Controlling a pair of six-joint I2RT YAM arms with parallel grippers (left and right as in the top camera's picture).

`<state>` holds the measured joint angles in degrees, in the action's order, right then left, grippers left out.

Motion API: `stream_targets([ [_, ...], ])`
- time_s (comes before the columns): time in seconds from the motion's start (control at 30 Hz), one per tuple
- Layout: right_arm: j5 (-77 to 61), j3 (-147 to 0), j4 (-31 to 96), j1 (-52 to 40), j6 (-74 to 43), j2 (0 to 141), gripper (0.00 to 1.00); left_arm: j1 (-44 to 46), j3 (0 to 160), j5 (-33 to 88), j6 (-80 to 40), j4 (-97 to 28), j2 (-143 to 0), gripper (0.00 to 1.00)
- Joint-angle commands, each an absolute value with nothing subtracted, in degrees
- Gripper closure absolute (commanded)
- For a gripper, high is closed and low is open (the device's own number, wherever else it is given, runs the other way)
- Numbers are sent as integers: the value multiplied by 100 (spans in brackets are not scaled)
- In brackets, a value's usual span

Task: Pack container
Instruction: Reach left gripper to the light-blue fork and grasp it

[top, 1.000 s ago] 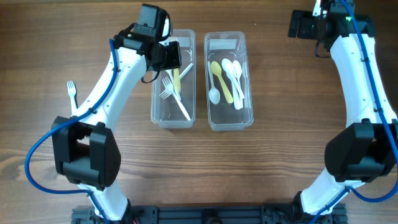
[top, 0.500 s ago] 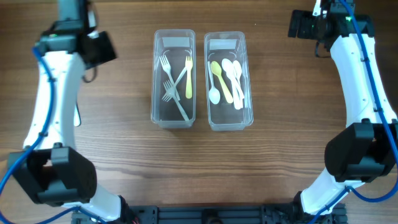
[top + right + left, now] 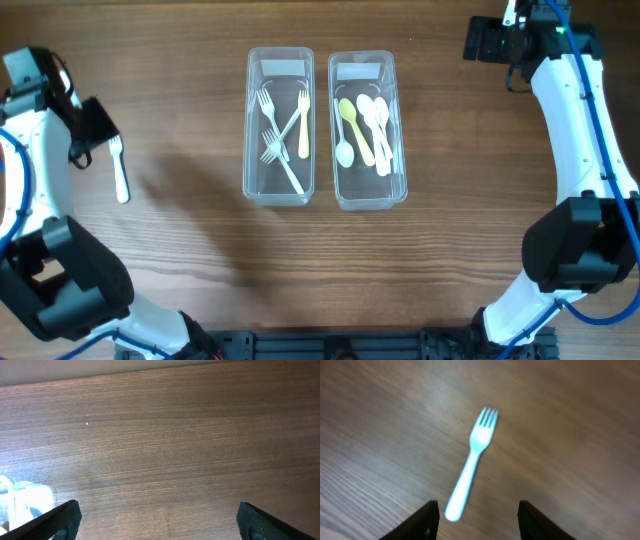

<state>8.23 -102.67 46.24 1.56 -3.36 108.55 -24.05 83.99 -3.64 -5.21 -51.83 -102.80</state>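
White fork (image 3: 119, 170) lies flat on the wood-grain table (image 3: 440, 260), well left of both clear containers. Left gripper (image 3: 477, 517) hangs by its tine end, jaws spread and empty. Left container (image 3: 250, 150) holds forks (image 3: 280, 135) and right container (image 3: 331, 150) holds spoons (image 3: 365, 125); right gripper (image 3: 160, 521) sits over the far right corner, jaws wide apart and empty.
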Motion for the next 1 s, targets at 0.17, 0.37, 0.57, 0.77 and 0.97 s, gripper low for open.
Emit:
stream_targets([
  [0.17, 921, -10267, 4606, 148, -303, 10853, 0, -2681, 7846, -388, -36, -4698, -11002, 50],
  [0.37, 921, -10267, 4606, 148, -303, 10853, 0, -2681, 7830, -200, -16, -4600, -11522, 48],
  [0.57, 921, -10267, 4604, 148, -305, 10853, 0, -2679, 7830, -198, -16, -4525, -11764, 50],
  [0.77, 921, -10267, 4606, 148, -303, 10853, 0, -2679, 7830, -198, -16, -4414, -11789, 54],
  [0.97, 921, -10267, 4604, 148, -303, 10853, 0, -2679, 7830, -198, -14, -4307, -11793, 54],
])
